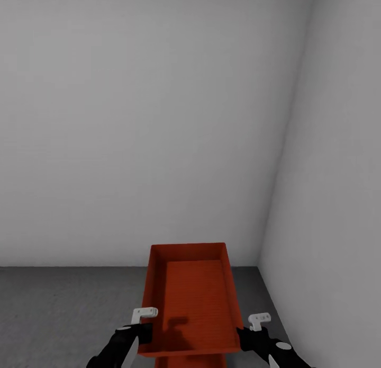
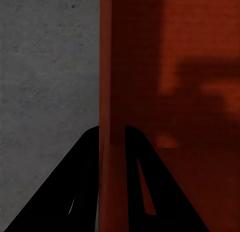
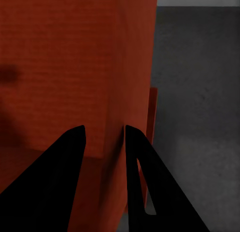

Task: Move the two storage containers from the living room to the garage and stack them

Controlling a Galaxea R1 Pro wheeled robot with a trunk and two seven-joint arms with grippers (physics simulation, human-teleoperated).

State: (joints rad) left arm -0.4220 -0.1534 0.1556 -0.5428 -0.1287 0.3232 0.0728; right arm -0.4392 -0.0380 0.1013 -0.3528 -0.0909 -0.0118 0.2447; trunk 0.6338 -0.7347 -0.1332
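Container [image 1: 193, 299], orange-red and lidless, hangs level in front of the robot, carried between both grippers over the dark grey concrete floor [image 1: 63, 315]. Its far end points at the back wall, left of the corner where two plain pale grey walls [image 1: 132, 119] meet. Nothing lies inside it but a soft shadow on its ribbed bottom. No writing, brand or label can be read on it or on anything else in the room.

On the left, the left gripper [image 1: 138, 331] sits at the container's left long wall near its close end, a white bracket showing just above the black fingers. In the left wrist view the thin red wall runs straight between the two black fingers [image 2: 145, 182], one outside over the floor [image 2: 45, 82] and one inside the box, so the jaws are clamped on that wall.

Below the carried box's near edge, a strip of the same orange-red shows at the bottom of the head view: a second container [image 1: 190, 361] lower down. Whether the two touch, I cannot tell. In the right wrist view a thin red edge of it [image 3: 151, 117] shows beyond the held wall, over the floor.

On the right, the right gripper [image 1: 248, 336] holds the right long wall in the same way, with its own white bracket above. The right wrist view shows its fingers [image 3: 137, 177] set on either side of the red wall [image 3: 112, 92], closed onto it.
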